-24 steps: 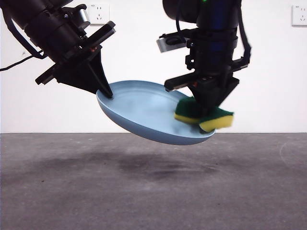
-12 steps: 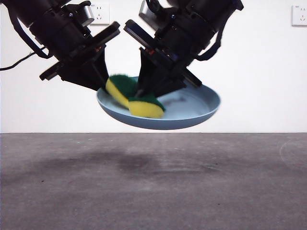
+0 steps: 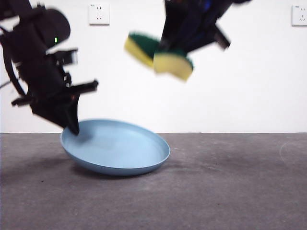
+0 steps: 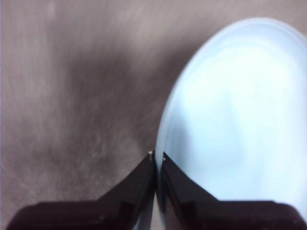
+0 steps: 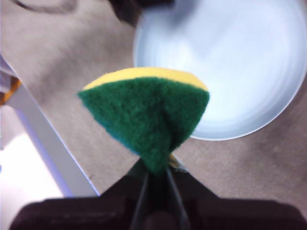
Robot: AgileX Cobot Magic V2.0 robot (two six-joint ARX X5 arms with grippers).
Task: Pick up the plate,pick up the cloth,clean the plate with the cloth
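Note:
The light-blue plate [image 3: 120, 153] rests on the grey table, its left rim raised a little. My left gripper [image 3: 74, 128] is at that left rim, and in the left wrist view its jaws [image 4: 156, 155] are pinched shut on the edge of the plate [image 4: 235, 120]. High above the plate, blurred by motion, my right gripper [image 3: 165, 45] is shut on the cloth [image 3: 160, 57], a folded yellow sponge with a green face. In the right wrist view the cloth [image 5: 144, 115] bulges out of the right gripper [image 5: 158, 170], clear of the plate [image 5: 240, 62] below.
The grey table [image 3: 216, 191] stretches to the right of the plate. Two wall sockets [image 3: 99, 13] [image 3: 299, 14] are on the white wall behind. A pale table edge [image 5: 38, 143] shows in the right wrist view.
The plate came down from mid-air to the table and moved left with the left gripper. The right gripper lifted the cloth off the plate and up.

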